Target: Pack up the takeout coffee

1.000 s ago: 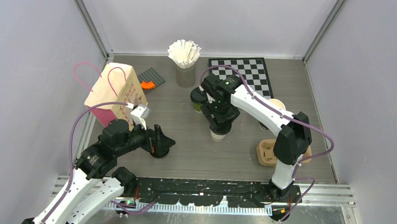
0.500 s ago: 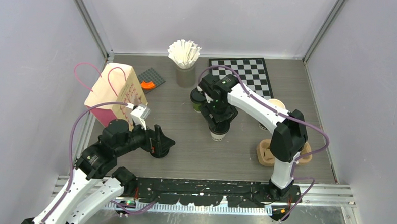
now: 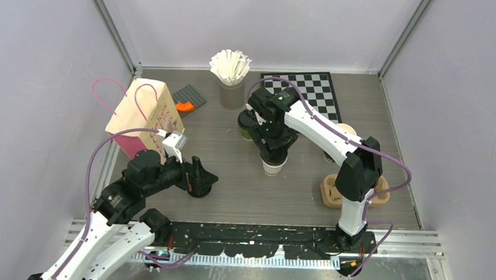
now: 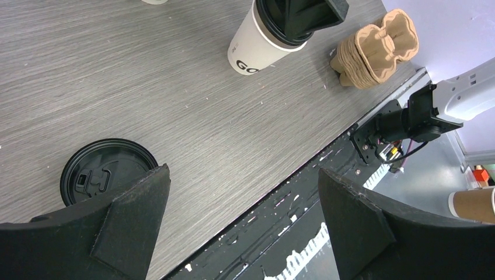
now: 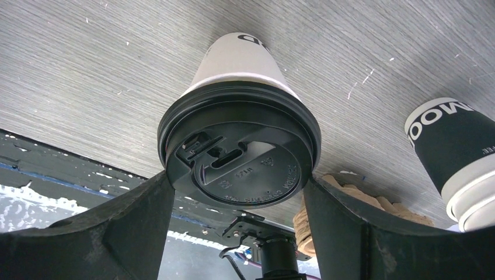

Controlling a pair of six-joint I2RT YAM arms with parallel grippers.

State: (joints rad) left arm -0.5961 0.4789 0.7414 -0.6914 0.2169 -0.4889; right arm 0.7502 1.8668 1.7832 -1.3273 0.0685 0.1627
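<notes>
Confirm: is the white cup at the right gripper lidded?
No: the right wrist view shows the black lid at the mouth of the white cup, not seated on it, between the fingers of the right gripper.

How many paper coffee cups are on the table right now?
3. A white cup at the right gripper; a dark green cup just behind it, to its left; a third cup partly hidden by the right arm, beyond the pulp carrier. Others may be hidden.

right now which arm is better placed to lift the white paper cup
Right: the right gripper has its jaws closed on the black plastic lid of the white paper cup. The left gripper is open, away from it, above a loose black lid.
</notes>
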